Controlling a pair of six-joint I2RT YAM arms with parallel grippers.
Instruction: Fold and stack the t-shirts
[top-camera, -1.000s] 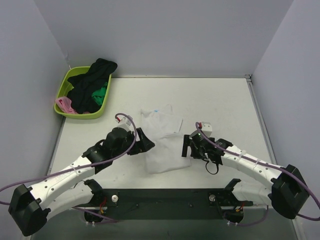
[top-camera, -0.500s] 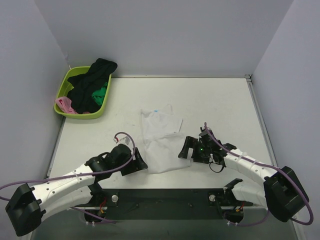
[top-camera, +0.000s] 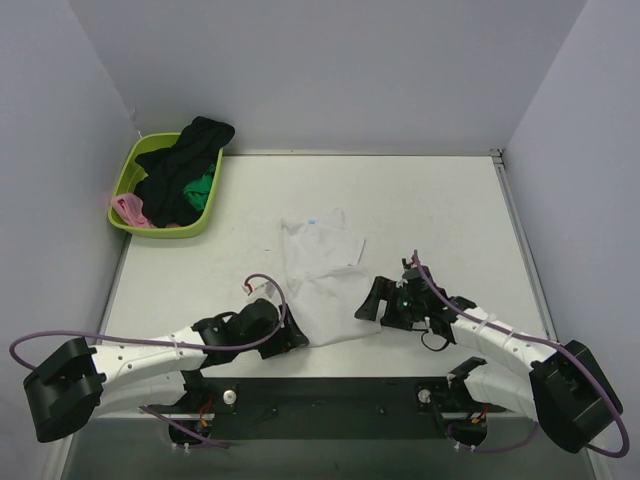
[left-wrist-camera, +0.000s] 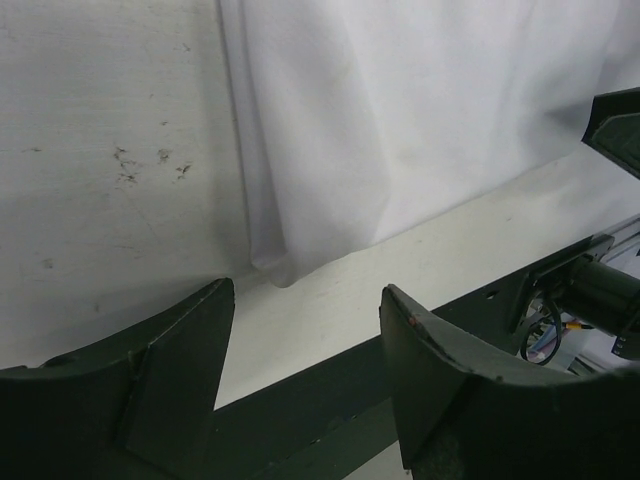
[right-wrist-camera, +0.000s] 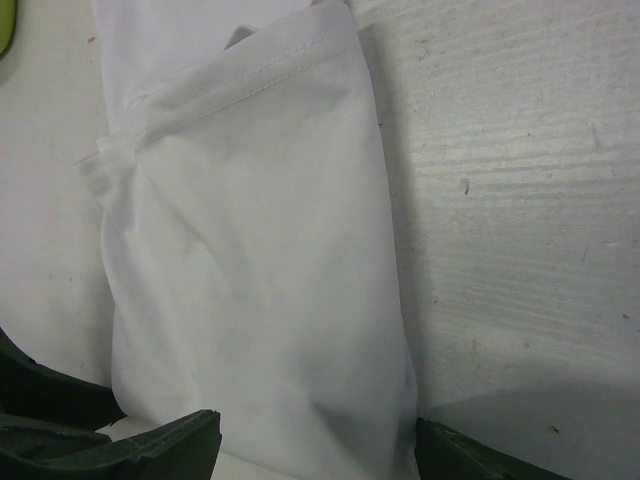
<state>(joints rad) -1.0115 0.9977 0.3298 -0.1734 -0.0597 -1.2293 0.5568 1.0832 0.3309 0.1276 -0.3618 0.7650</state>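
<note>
The white t-shirt (top-camera: 322, 275) lies folded into a long strip in the middle of the table. It also shows in the left wrist view (left-wrist-camera: 400, 120) and the right wrist view (right-wrist-camera: 250, 260). My left gripper (top-camera: 297, 337) is open and empty, low at the shirt's near left corner. My right gripper (top-camera: 368, 305) is open and empty at the shirt's near right edge, its jaws straddling the cloth. The black (top-camera: 185, 165), green (top-camera: 203, 188) and pink (top-camera: 128, 208) t-shirts lie heaped in the basket.
A lime green basket (top-camera: 133, 163) stands at the far left of the table (top-camera: 440, 210). A dark rail (top-camera: 340, 392) with the arm bases runs along the near edge. Grey walls close in the left, back and right sides.
My left gripper has moved toward the near edge and right, to the shirt's near left corner. My right gripper has moved slightly nearer. The shirt has not moved.
</note>
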